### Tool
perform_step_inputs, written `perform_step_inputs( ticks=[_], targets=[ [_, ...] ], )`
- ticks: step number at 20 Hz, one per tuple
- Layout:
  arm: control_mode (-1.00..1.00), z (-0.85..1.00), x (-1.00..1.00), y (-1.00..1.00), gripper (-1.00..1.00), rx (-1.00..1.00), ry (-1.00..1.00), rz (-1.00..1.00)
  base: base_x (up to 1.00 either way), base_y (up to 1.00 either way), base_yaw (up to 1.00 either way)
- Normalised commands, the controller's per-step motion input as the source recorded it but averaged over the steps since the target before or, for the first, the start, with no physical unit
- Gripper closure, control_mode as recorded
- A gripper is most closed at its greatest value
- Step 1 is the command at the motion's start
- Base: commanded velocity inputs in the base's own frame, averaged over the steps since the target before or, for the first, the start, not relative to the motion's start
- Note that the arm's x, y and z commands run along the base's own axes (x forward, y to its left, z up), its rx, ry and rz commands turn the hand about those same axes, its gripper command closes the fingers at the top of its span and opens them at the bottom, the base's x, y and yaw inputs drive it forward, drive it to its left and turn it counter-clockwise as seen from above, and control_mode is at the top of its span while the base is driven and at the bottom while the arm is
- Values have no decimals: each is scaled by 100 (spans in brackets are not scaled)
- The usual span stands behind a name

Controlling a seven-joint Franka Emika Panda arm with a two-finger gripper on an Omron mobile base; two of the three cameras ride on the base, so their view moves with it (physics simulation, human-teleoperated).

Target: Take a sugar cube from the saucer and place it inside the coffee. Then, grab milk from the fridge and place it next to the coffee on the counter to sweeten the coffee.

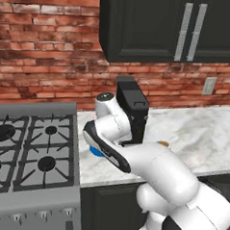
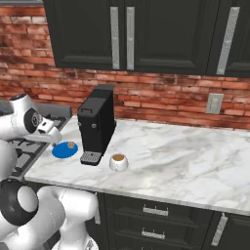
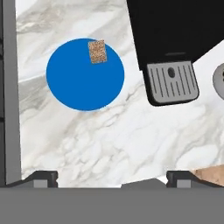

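Observation:
The bright blue saucer [image 3: 85,74] lies on the marbled counter [image 2: 185,156] left of the black coffee machine. The tiny tan sugar cube [image 3: 97,51] rests near the saucer's rim on the machine side, and it shows as a speck [image 2: 71,145] on the saucer [image 2: 65,150] from the right base. The white cup of coffee [image 2: 118,161] stands just right of the machine's drip tray. My gripper [image 3: 112,178] hangs open above the counter, short of the saucer, with nothing between its fingertips. In the left base view my arm hides most of the saucer [image 1: 96,152]. The milk and the fridge are out of view.
The tall black coffee machine [image 2: 96,124] stands between saucer and cup, with its grey drip tray [image 3: 171,83] close to the saucer. A grey gas stove [image 1: 28,150] borders the counter on the left. Dark wall cabinets [image 2: 127,34] hang overhead. Bare counter stretches to the right.

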Motion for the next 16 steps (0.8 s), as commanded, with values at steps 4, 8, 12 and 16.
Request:
perform_step_inputs(
  ticks=[4, 8, 12, 16],
  targets=[
    [-100, -65, 43, -3, -100, -5, 0, -15, 0, 0, 0],
    [-100, -31, 27, -15, -100, 2, -5, -11, 0, 0, 0],
    [-100, -5, 39, 0, -100, 0, 0, -2, 0, 0, 0],
    [-100, -29, 32, -15, -100, 0, 0, 0, 0, 0, 0]
  ],
)
